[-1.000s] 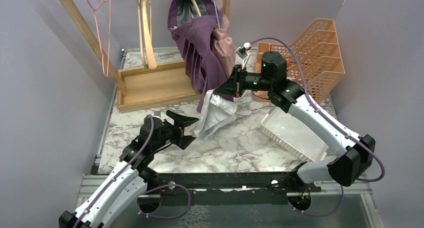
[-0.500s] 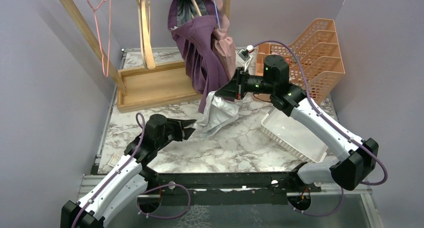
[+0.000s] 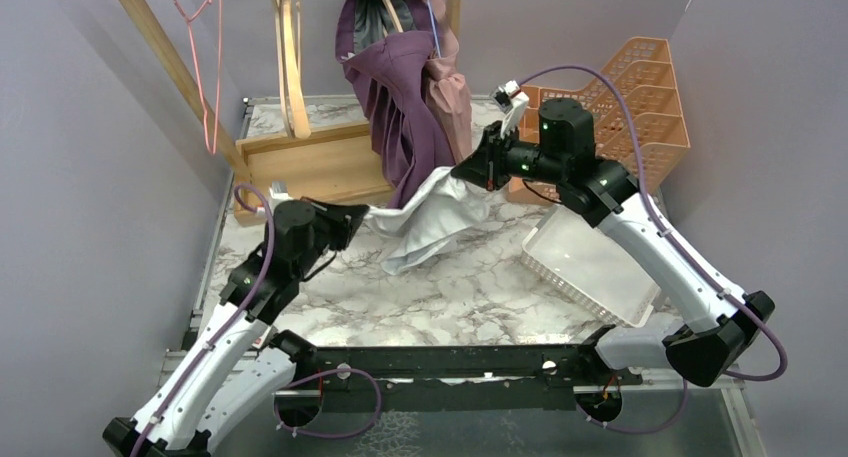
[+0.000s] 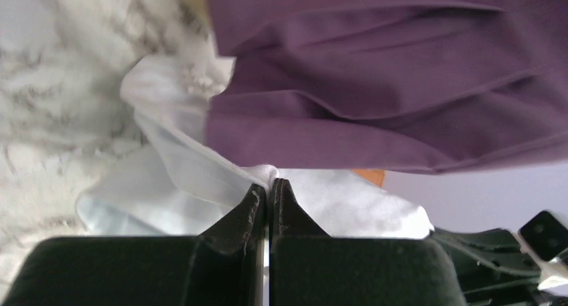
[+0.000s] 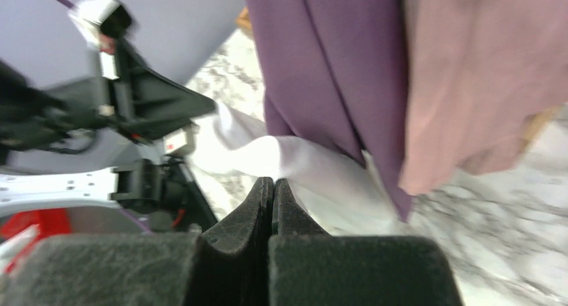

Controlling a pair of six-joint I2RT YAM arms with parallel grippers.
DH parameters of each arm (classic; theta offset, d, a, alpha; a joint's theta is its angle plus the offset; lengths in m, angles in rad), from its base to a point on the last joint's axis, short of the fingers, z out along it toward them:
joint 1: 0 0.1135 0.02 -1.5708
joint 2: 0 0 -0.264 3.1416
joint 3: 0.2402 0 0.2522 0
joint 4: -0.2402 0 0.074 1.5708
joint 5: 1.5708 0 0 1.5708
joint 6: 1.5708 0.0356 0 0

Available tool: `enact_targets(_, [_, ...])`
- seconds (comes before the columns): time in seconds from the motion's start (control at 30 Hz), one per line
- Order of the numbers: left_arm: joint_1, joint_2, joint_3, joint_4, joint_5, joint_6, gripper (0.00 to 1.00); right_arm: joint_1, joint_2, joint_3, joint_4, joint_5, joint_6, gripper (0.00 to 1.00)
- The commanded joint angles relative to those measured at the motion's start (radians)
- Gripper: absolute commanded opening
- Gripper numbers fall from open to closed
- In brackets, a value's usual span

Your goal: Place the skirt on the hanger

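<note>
Top external, thin white skirt (image 3: 435,213) stretched between left claw (image 3: 360,216) and right claw (image 3: 463,173), both clenched on its crumpled edges.

Marble tabletop (image 3: 480,299) is open at 6 o'clock. Purple garments (image 3: 395,87) block 12, wooden rack base (image 3: 310,172) 10, orange basket (image 3: 640,97) 2, white bin (image 3: 590,267) 4. White skirt (image 3: 430,217) spans the centre.

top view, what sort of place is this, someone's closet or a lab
Most likely a robotics lab test cell staged as a wardrobe, not a home: plain grey walls box in a marble-pattern table, a wooden rack holds hangers and a purple garment, and an orange basket stands behind.
</note>
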Motion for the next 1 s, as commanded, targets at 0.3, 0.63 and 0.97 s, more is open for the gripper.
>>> enact_targets(0.3, [0.007,0.237,0.606,-0.222,-0.239,0.885,0.0,0.006,0.011,0.222,-0.218,0.056,-0.245,0.01])
enact_targets(0.63, [0.006,-0.036,0.342,-0.522,-0.145,0.74,0.49,0.008,-0.027,-0.275,-0.298,-0.518,-0.117,0.21])
enact_targets(0.97, [0.006,0.039,0.433,-0.554,-0.197,0.872,0.67,0.008,-0.007,-0.337,-0.25,-0.003,0.147,0.61])
